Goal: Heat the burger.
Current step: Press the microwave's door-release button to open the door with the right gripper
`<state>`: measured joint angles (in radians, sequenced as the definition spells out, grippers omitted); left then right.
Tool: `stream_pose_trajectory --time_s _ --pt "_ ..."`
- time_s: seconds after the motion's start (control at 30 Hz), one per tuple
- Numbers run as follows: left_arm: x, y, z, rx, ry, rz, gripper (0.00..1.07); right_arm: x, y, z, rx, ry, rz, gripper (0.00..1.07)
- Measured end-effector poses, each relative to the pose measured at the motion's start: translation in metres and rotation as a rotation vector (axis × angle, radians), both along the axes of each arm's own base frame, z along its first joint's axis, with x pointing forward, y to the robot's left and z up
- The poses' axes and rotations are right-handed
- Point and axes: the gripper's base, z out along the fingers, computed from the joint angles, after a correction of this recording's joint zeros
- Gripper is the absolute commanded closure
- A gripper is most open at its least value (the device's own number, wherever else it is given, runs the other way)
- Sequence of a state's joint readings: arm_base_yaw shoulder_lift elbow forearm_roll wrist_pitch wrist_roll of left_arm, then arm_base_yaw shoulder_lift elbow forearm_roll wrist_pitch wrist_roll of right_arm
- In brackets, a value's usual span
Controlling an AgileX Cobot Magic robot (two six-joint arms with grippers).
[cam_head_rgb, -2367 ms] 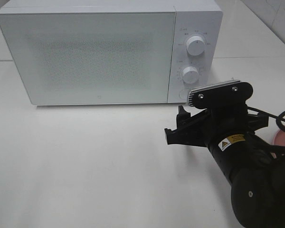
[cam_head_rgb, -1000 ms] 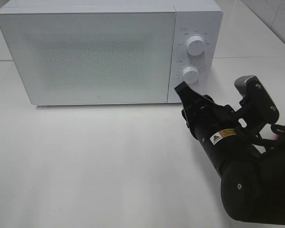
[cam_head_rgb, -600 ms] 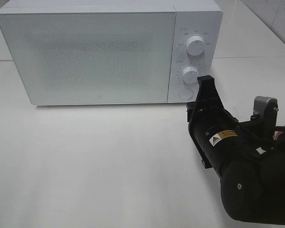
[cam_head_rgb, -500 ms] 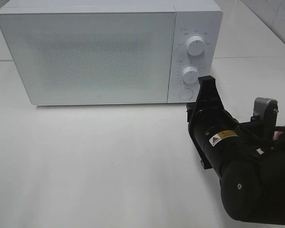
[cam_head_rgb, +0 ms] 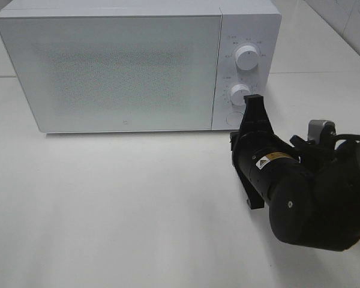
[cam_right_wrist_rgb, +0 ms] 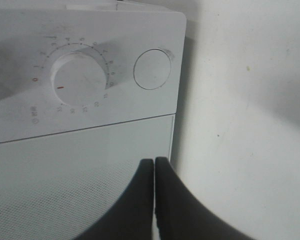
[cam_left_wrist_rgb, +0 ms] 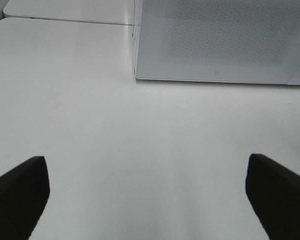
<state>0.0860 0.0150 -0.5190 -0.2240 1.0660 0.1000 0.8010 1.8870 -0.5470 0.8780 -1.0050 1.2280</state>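
Observation:
The burger is out of view. A white microwave stands at the back of the table with its door closed. My right gripper is shut with nothing in it, its tip close in front of the control panel's lower corner. In the right wrist view the two fingertips are pressed together, pointing at the seam between door and panel, a little short of the round button and the lower dial. My left gripper is open over bare table, facing the microwave from a distance, and does not appear in the exterior high view.
Two dials sit on the microwave's right panel. The white table stretches in front of the microwave. The right arm's bulky black body fills the lower right.
The right gripper has rolled over, shut its fingers, and moved up toward the microwave's control panel. The left gripper has stayed open and still.

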Motion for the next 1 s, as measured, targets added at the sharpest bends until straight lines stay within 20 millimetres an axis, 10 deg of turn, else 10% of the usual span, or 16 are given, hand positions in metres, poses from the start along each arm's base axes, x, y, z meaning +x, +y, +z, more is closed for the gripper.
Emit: stream_pose_trajectory --time_s 1.0 --pt "0.000 0.000 0.000 0.001 0.000 0.000 0.07 0.079 -0.012 -0.027 -0.010 0.020 -0.044 1.07"
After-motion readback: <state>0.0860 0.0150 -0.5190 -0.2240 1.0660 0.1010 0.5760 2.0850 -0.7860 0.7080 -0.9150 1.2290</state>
